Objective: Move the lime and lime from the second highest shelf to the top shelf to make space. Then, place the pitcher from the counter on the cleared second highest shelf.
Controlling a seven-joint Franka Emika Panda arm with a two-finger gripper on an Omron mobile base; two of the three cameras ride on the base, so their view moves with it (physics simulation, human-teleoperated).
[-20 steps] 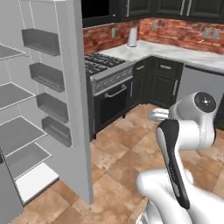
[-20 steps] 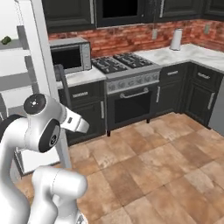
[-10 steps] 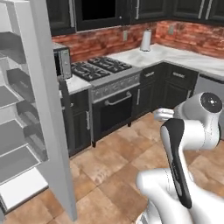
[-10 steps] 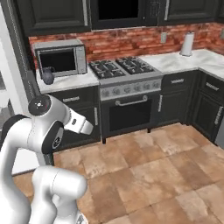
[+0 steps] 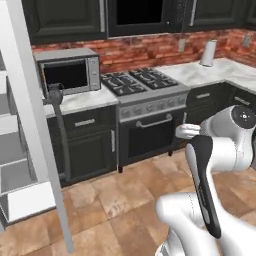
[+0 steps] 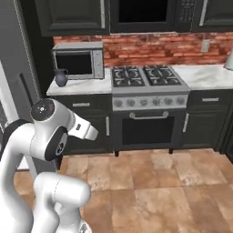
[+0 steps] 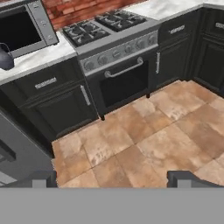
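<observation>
Left base view swung off the fridge shelves: tiled floor (image 5: 125, 200), one stove (image 5: 142, 82), one microwave (image 5: 67, 72), open fridge door (image 5: 30, 115) at left. Right base view found one pitcher (image 6: 61, 77) on the counter (image 6: 82, 85) beside the microwave. Hand view showed the gripper (image 7: 111, 177) spread wide, empty, over tiles.

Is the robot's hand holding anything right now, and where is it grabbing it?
No, it holds nothing. The gripper is open, with only floor between its fingertips. The pitcher sits on the counter beside the microwave, untouched.
</observation>
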